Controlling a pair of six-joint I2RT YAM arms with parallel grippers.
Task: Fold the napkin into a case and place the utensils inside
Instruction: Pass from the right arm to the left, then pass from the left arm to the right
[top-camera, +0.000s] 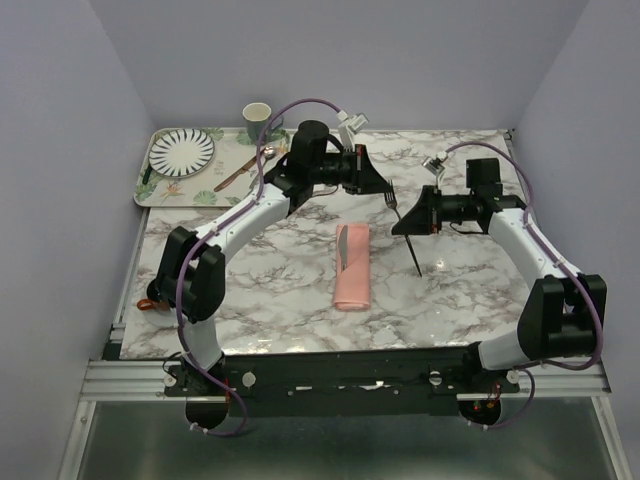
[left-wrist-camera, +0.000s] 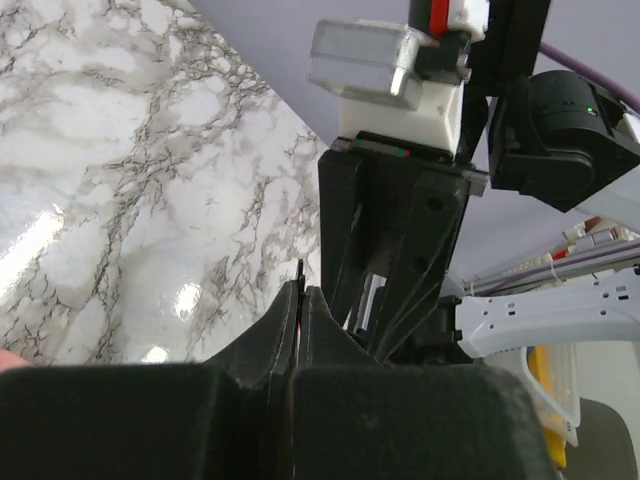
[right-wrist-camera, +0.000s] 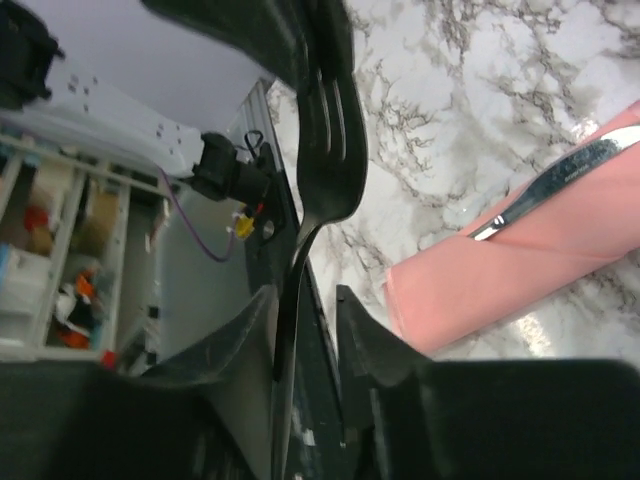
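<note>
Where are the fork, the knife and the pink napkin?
Fork (right-wrist-camera: 330, 190): right wrist view, on its head below the tines.
Knife (right-wrist-camera: 550, 187): right wrist view, on its shiny middle.
Napkin (top-camera: 353, 278): top view, on the middle of the folded cloth.

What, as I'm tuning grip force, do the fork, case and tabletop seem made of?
The fork looks like polished metal, probably steel: thin, with a mirror-like sheen. The case seems soft cloth, matte salmon-pink, its folded edges rounded. The tabletop is glossy with grey veins and glare: marble or a marble-print laminate, I cannot tell which.
</note>
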